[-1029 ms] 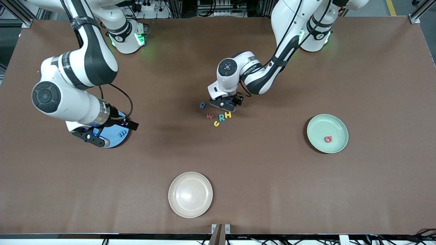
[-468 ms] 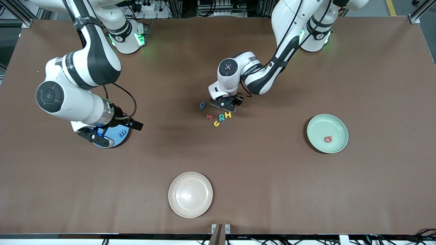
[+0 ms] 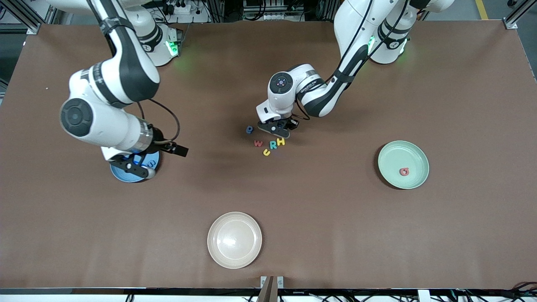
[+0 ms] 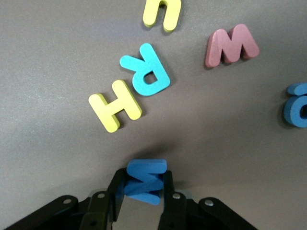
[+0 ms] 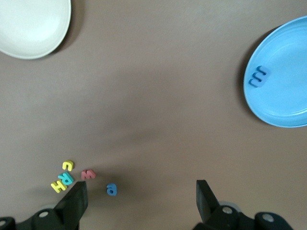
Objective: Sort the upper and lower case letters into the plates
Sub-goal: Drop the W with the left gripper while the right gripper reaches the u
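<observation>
My left gripper (image 4: 144,191) is shut on a small blue zigzag letter (image 4: 146,178), low at the table's middle (image 3: 279,129). Loose letters lie beside it: a yellow H (image 4: 115,106), a teal R (image 4: 145,76), a yellow curved one (image 4: 162,12), a red W (image 4: 231,44) and a blue round one (image 4: 297,104). The light blue plate (image 5: 288,96) holds a blue letter (image 5: 257,76). My right gripper (image 3: 136,164) hangs open and empty over that plate's edge (image 3: 121,175). The mint plate (image 3: 413,153) holds a red letter (image 3: 404,171).
A cream plate (image 3: 234,239) lies near the front camera's edge of the table, with nothing on it. Both arms' bases stand along the table's back edge.
My left gripper has closed on the blue letter. The right arm has moved off the light blue plate toward the table's middle.
</observation>
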